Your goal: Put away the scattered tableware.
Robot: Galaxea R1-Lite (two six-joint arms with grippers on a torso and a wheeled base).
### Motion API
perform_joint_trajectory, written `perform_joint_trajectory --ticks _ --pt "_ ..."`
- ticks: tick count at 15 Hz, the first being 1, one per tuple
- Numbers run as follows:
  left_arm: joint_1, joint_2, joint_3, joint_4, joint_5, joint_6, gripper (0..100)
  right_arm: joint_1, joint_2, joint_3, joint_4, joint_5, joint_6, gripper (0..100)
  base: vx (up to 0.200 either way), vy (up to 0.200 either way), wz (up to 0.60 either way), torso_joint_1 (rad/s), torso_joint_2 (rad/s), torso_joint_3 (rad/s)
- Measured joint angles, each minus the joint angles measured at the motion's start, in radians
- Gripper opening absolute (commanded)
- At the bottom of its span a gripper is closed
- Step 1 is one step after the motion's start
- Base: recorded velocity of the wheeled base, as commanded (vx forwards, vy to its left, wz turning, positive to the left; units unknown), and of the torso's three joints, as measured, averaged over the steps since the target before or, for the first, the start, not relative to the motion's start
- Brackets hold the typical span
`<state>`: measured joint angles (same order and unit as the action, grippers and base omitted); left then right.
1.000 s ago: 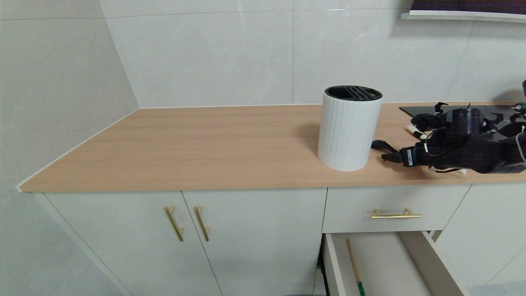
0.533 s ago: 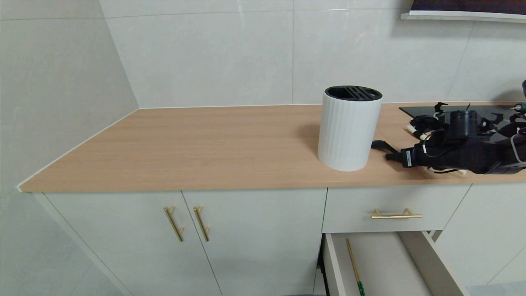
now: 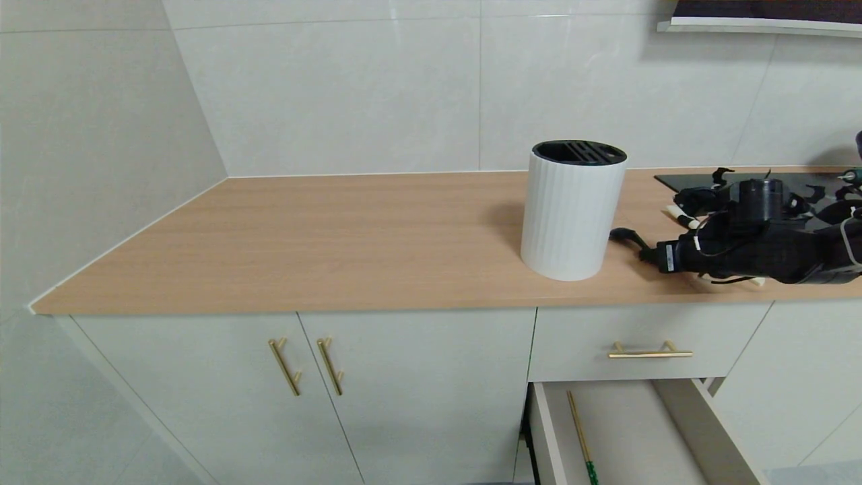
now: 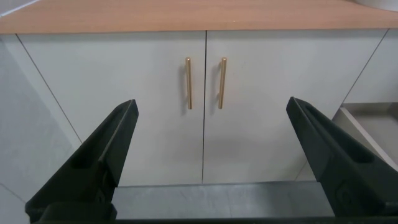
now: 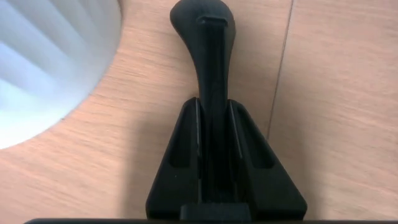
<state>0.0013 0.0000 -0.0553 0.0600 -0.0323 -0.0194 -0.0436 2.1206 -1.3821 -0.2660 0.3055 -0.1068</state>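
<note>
Now the right gripper (image 5: 213, 118) is clamped on a black rounded utensil handle (image 5: 202, 37), low on the wooden countertop (image 3: 337, 236) just beside the white ribbed cylindrical holder (image 3: 571, 215). The grasp looks made; next, probably, a clean lift clear of the holder's wall, toward its slotted top.

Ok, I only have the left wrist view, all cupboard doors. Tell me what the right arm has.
Observer: The right gripper is shut on a black rounded handle.
Operator: Say what stands beside it.
Observer: A white ribbed cylindrical holder with a black slotted top, on the wooden countertop.
Operator: Now the open drawer.
Observer: One wooden chopstick with a green tip lies inside.
</note>
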Motion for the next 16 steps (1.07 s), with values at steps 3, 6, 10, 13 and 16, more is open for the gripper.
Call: perform_joint_trajectory --ticks 3,6,10,13,16 --pt "0.0 0.0 0.0 0.0 0.0 0.0 100 0.011 -0.083 0.027 0.089 -0.03 0.059 0 0.0 0.0 0.0 0.0 0.0 0.0" --pt "0.0 0.0 0.0 0.0 0.0 0.0 100 0.027 -0.217 0.135 0.137 -0.067 0.067 0 0.0 0.0 0.0 0.0 0.0 0.0" --pt "0.0 0.0 0.0 0.0 0.0 -0.001 100 0.062 -0.393 0.352 0.144 -0.144 0.073 0 0.0 0.0 0.0 0.0 0.0 0.0" --pt "0.0 0.0 0.0 0.0 0.0 -0.001 100 0.12 -0.497 0.507 0.143 -0.193 0.074 0 0.0 0.0 0.0 -0.129 0.33 0.215" --pt "0.0 0.0 0.0 0.0 0.0 -0.001 100 0.171 -0.574 0.623 0.141 -0.203 0.075 0 0.0 0.0 0.0 -0.159 0.46 0.299"
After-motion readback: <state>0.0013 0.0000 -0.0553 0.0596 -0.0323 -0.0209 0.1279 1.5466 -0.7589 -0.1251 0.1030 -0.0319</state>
